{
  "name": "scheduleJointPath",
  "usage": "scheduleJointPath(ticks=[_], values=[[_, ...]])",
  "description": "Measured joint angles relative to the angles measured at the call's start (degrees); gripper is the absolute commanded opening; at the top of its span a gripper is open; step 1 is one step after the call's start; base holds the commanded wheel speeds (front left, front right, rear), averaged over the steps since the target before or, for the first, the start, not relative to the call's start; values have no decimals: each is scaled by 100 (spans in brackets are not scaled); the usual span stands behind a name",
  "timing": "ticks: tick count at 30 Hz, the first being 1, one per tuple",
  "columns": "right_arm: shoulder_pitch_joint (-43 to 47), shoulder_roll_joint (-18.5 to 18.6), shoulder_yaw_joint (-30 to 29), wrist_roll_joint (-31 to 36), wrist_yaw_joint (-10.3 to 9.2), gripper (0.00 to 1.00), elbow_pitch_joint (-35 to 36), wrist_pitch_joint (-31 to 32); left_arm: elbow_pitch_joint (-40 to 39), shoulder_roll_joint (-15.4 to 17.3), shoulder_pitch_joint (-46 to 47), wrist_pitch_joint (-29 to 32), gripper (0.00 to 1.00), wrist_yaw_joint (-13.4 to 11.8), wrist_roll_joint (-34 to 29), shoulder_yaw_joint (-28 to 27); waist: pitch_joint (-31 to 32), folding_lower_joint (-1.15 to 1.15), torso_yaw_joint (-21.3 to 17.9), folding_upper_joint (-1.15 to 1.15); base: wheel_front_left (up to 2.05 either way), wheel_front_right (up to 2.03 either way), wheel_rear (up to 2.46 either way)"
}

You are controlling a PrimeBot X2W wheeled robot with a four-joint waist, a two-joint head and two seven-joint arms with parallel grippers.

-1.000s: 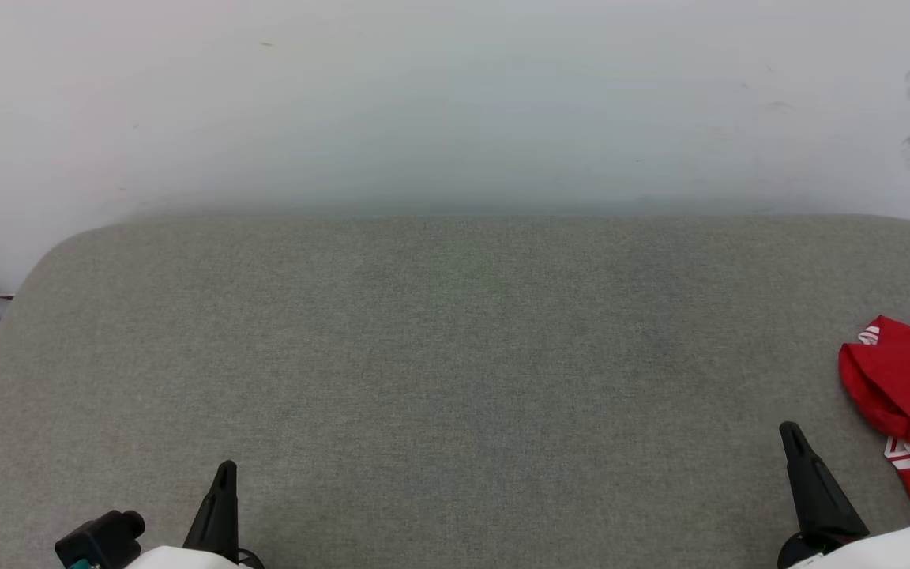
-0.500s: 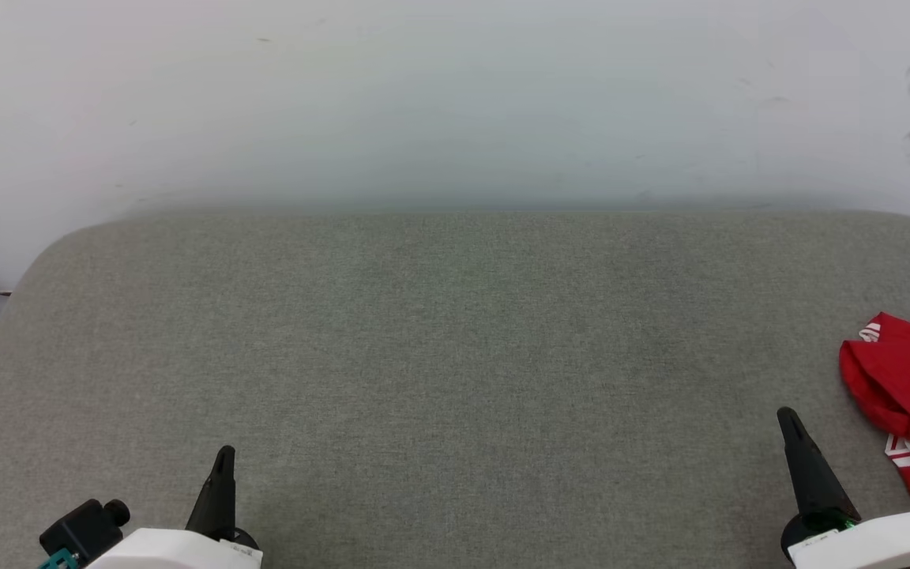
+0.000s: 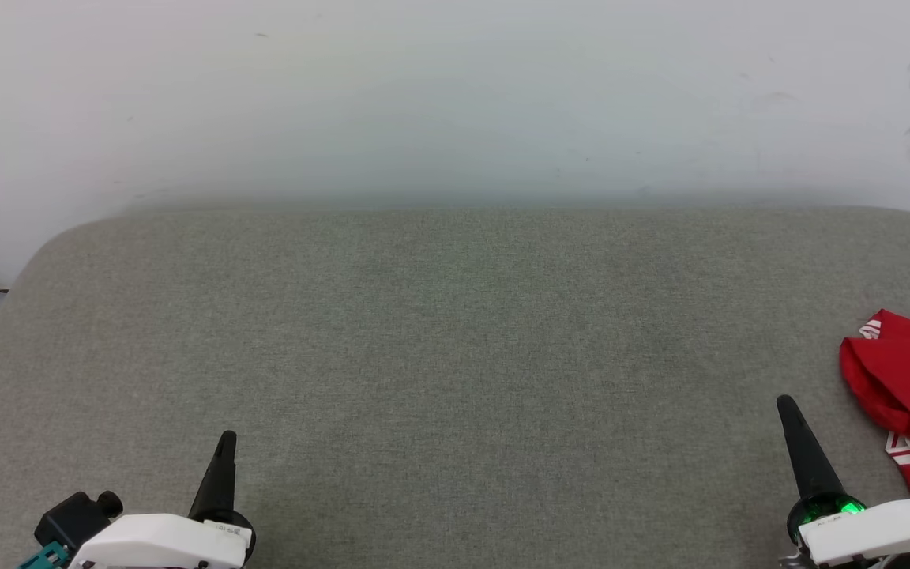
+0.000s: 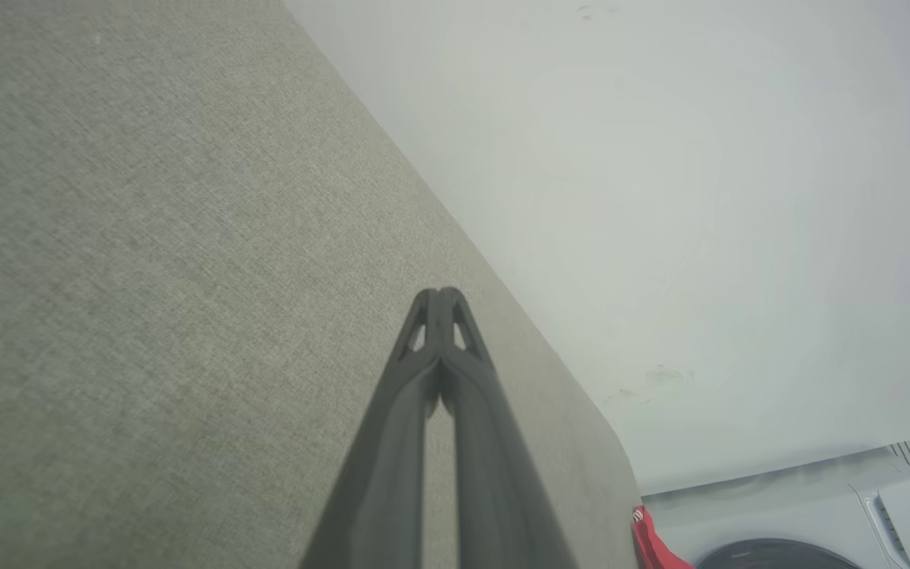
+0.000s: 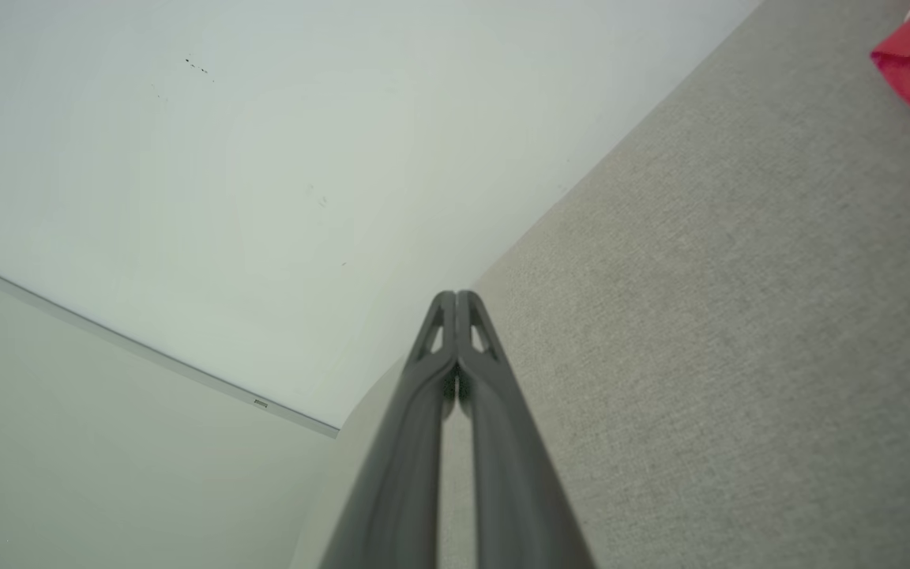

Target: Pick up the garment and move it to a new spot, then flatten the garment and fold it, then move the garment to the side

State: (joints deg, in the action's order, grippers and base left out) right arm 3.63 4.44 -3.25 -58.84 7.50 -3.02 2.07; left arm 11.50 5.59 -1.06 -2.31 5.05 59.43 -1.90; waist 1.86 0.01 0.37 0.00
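The garment [image 3: 901,375] is bright red with red-and-white striped trim. The worktop [image 3: 455,356] is grey-beige with a fine woven fleck. The wall [image 3: 455,95] is off-white with a few dark scuffs. The left hand [image 3: 225,439] and right hand [image 3: 784,405] are black, each on a white forearm [image 3: 163,541]. A green light [image 3: 826,506] glows at the right hand's base.

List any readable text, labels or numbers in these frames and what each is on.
"Hisense": small, sideways, on the white appliance, left wrist view; reading tentative.
Red garment: crumpled, striped trim shows, no lettering visible.
Nothing else readable.
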Motion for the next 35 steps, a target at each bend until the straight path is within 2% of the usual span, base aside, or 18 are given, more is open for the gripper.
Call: scheduleJointPath(ticks=[32,35], values=[[-476,9,-34,-1851,0,0,-573,109,132,-137,354,468,0,110,1714,-243,-92,0,-17,0,0,0,0],[-573,9,-47,-2186,0,0,-679,148,160,-170,415,550,0,148,2027,-288,-112,-1,-20,0,0,0,0]])
